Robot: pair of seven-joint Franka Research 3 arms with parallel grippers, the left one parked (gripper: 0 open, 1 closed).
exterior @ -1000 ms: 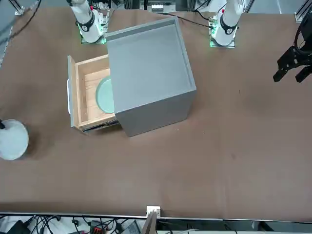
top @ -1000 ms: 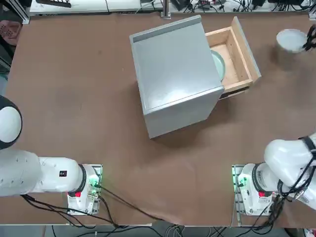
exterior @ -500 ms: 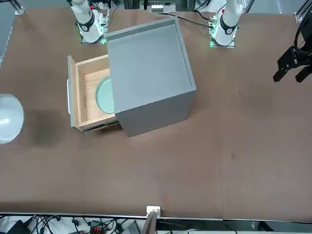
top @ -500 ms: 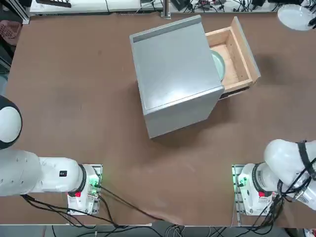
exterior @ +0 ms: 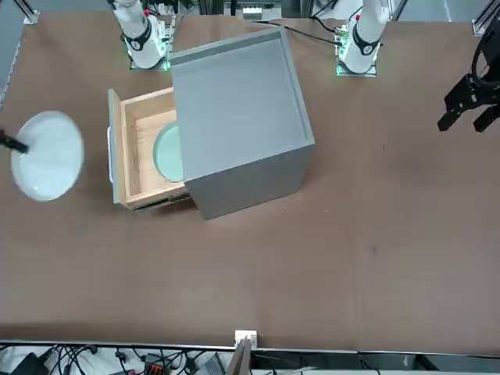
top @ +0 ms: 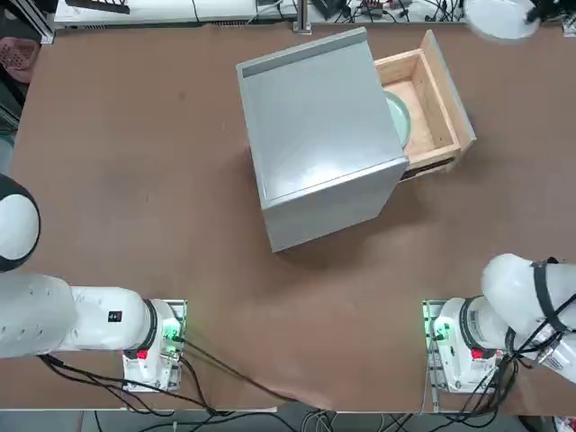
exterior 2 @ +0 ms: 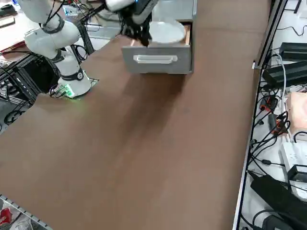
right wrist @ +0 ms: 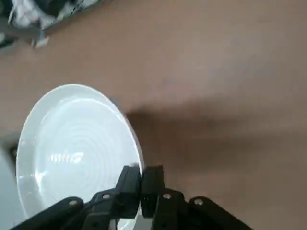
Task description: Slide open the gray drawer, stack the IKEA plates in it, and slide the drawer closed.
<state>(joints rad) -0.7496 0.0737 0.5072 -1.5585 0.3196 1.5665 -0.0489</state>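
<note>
Closer to the open gray drawer (top: pixel 444 85) now, the white plate (exterior: pixel 55 160) has its rim pinched tight in the right jaws (right wrist: pixel 142 173). Seen from above, the drawer, with the green plate (top: pixel 397 119) inside, lies toward eight o'clock from them.

soft shadows, glossy glare on white plate (right wrist: pixel 76 148)

Gray cabinet (top: pixel 319 117) has a smooth, satiny, metal-looking top. The drawer (top: pixel 434 112) jutting from its side is pale bare wood inside, matt. Mint plate (exterior: pixel 168 152) in there looks smooth. White plate (right wrist: pixel 76 148) near the cabinet is super glossy, honestly.
</note>
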